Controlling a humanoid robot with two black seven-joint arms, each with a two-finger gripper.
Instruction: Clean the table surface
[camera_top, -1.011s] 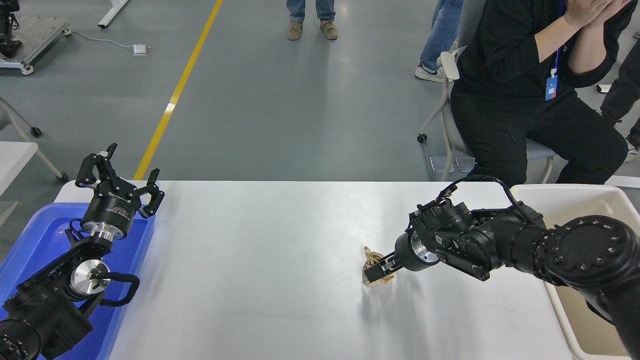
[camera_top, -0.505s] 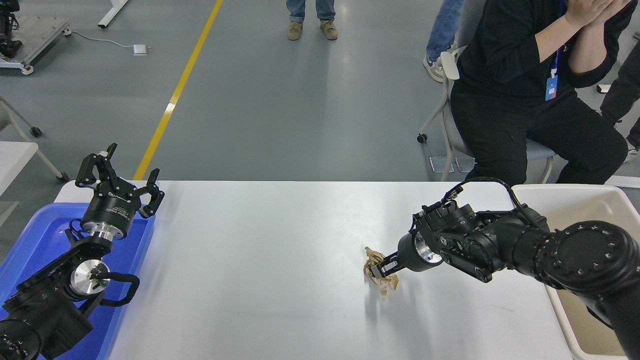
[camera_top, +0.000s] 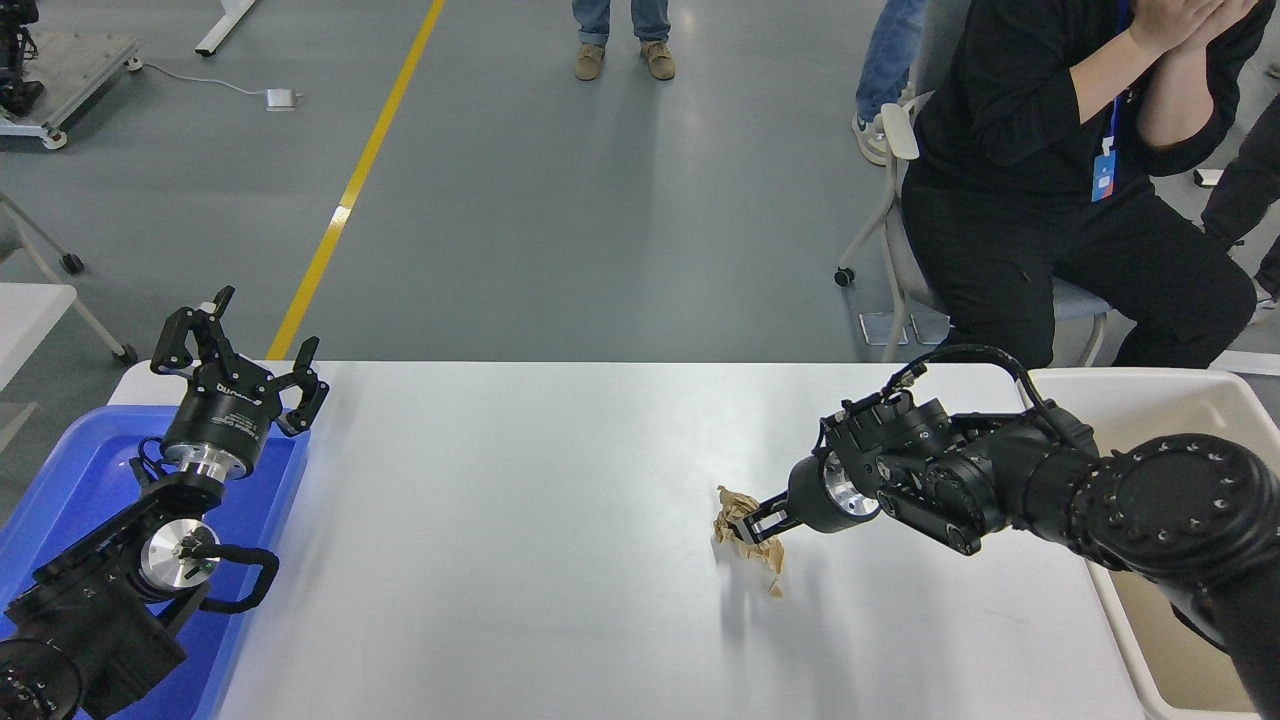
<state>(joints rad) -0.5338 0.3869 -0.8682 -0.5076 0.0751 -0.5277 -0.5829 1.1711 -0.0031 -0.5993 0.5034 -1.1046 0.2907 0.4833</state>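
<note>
Tabletop first: it fills the lower half of the view, white and matte, with one scrap on it right of centre, a crumpled wad of brown paper. The right tool reaches in low from the right and is pinched on that wad, its black fingers nipping the near side while the paper bulges out toward the left. A ragged tail hangs from the wad's underside, and a faint shadow lies on the white below it, so I judge the wad is just lifted rather than resting, though I can't be sure. The right tool points steeply down at the surface, which suits a pick from above. A beige bin stands at the right end, close behind that arm, and I take it as the likely place for the scrap. The tail looks loose enough to tear off and drop, so the carry wants care. The left tool is parked at the lower left with its fingers spread wide, holding nothing, above a blue tray. A person in black sits beyond the far edge, hands raised, well clear of the work.
</note>
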